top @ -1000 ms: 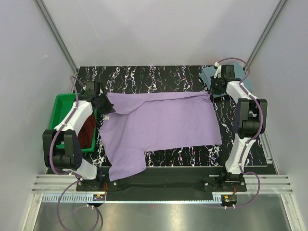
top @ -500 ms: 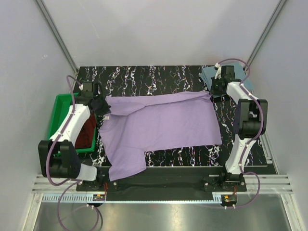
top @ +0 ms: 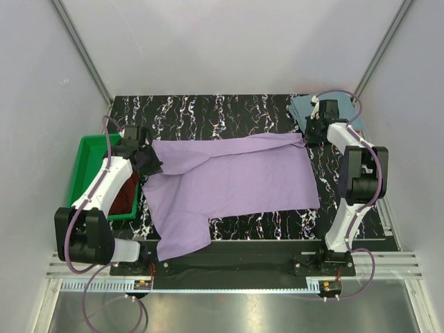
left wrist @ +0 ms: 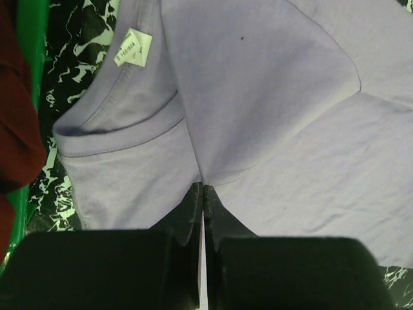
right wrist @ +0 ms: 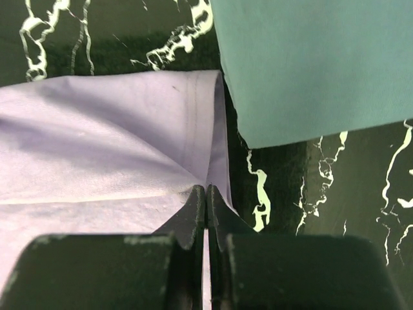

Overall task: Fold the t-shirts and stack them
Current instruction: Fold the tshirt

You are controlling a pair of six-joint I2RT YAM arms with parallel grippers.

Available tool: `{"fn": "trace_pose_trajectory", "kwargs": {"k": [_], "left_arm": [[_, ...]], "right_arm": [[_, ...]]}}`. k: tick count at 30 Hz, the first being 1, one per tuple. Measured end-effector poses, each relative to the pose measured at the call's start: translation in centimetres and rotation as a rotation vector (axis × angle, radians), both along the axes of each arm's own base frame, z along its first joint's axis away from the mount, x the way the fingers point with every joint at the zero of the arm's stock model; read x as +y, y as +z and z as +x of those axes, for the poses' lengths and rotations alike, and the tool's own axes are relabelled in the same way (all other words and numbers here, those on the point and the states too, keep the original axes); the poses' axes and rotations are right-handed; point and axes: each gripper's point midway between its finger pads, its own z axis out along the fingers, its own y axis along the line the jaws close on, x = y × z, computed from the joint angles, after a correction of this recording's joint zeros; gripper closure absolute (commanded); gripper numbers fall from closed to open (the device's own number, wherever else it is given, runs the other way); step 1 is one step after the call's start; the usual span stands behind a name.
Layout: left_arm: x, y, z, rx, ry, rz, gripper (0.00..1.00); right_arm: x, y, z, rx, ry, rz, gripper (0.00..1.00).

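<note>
A lavender purple t-shirt [top: 229, 182] lies spread across the black marbled table. My left gripper [top: 148, 157] is shut on its cloth next to the collar and white label [left wrist: 132, 48]; the pinched fold [left wrist: 203, 181] runs between the closed fingers. My right gripper [top: 309, 134] is shut on the shirt's far right hem corner [right wrist: 206, 174]. A folded dusty teal-blue t-shirt [top: 320, 109] [right wrist: 316, 64] lies at the back right corner, just beyond the right gripper. A dark maroon t-shirt [top: 126, 192] [left wrist: 16, 123] sits in the tray on the left.
The green plastic tray [top: 86, 161] stands at the table's left edge, close beside the left arm. Bare marbled tabletop [top: 222, 111] shows behind the purple shirt. Grey walls close in the back and both sides.
The left gripper has shifted slightly toward the near side with the collar end of the purple shirt. The right gripper has barely moved with its corner, and the top edge looks much the same.
</note>
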Motion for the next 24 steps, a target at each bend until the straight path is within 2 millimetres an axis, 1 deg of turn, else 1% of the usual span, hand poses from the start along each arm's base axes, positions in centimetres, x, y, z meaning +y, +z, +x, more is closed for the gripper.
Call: {"fn": "trace_pose_trajectory", "kwargs": {"k": [8, 14, 20, 23, 24], "left_arm": [[-0.2, 0.2, -1.1, -0.009, -0.022, 0.009, 1.0], [-0.1, -1.5, -2.6, 0.039, -0.036, 0.02, 1.0], [-0.4, -2.5, -3.3, 0.061, -0.051, 0.018, 1.0], [-0.5, -3.0, -3.6, 0.072, -0.058, 0.02, 1.0], [-0.5, -3.1, -3.8, 0.076, -0.059, 0.02, 1.0]], "right_arm": [[-0.2, -0.4, -0.3, 0.013, -0.036, 0.004, 1.0], [-0.2, -0.6, -0.4, 0.017, -0.045, 0.011, 1.0], [-0.1, -1.3, -0.9, 0.031, -0.053, 0.017, 1.0], [-0.4, -1.6, -1.0, 0.034, -0.065, 0.006, 0.98], [-0.4, -1.6, -1.0, 0.034, -0.069, 0.003, 0.94]]}}
